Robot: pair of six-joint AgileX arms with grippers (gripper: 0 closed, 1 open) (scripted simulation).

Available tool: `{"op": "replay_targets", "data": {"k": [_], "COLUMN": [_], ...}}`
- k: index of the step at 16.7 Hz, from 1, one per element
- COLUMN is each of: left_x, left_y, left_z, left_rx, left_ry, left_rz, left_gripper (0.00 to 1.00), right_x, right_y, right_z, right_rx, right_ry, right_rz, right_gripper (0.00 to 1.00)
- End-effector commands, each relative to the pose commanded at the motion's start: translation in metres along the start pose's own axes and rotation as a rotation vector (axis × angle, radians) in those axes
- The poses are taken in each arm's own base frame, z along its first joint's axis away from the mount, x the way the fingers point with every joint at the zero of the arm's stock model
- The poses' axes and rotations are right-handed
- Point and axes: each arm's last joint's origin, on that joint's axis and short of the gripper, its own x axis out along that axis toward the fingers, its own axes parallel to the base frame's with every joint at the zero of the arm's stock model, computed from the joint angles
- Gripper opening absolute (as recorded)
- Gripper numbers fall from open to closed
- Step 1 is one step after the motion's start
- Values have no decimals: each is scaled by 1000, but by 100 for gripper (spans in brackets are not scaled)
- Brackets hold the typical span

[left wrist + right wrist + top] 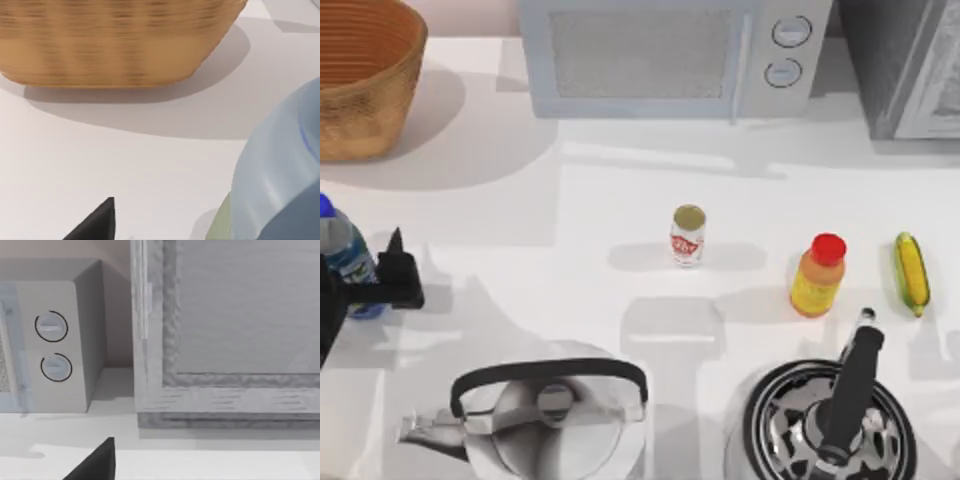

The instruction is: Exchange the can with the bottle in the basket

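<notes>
Two bottles stand on the white table (570, 200): a clear plastic bottle with a blue cap and blue-and-green label (342, 250) at the left edge, and a yellow-orange bottle with a red cap (818, 275) toward the right. There is one small white cylindrical can with red label marks and a dull gold top (688, 236), upright near the table's middle, well apart from both bottles. One large round woven wicker basket (365, 75), tan-brown with a ribbed orange-brown inside, sits at the far left corner; what its visible inside shows is bare ribbing. One yellow corn cob with green husk (912, 272) lies just right of the orange bottle. One grey microwave (670, 55) stands at the back, one shiny metal kettle with a black handle (535, 425) and one dark round pan with a black handle (830, 425) at the front. The left gripper (390, 275) is at the clear bottle's side, dark fingers around it; whether it clenches the bottle I cannot tell. The left wrist view shows the bottle's pale curved wall (280, 175) close by, the basket's woven wall (115, 40) beyond
</notes>
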Motion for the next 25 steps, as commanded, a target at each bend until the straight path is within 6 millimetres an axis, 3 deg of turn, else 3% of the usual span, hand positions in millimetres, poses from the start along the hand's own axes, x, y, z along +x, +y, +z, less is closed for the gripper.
{"op": "replay_targets", "data": {"k": [6,19,25], "left_x": [1,1,1], "left_y": [1,1,1], "left_z": [-3,-3,-3], "left_rx": [1,1,1], "left_ry": [3,3,3], "left_rz": [-2,-2,-2], "left_gripper": [100,2,0], "right_x": [0,0,0], "right_y": [0,0,0], "right_z": [0,0,0], "right_rx": [0,0,0], "right_ry": [0,0,0], "right_rz": [0,0,0], "right_gripper": [100,100,100]}}
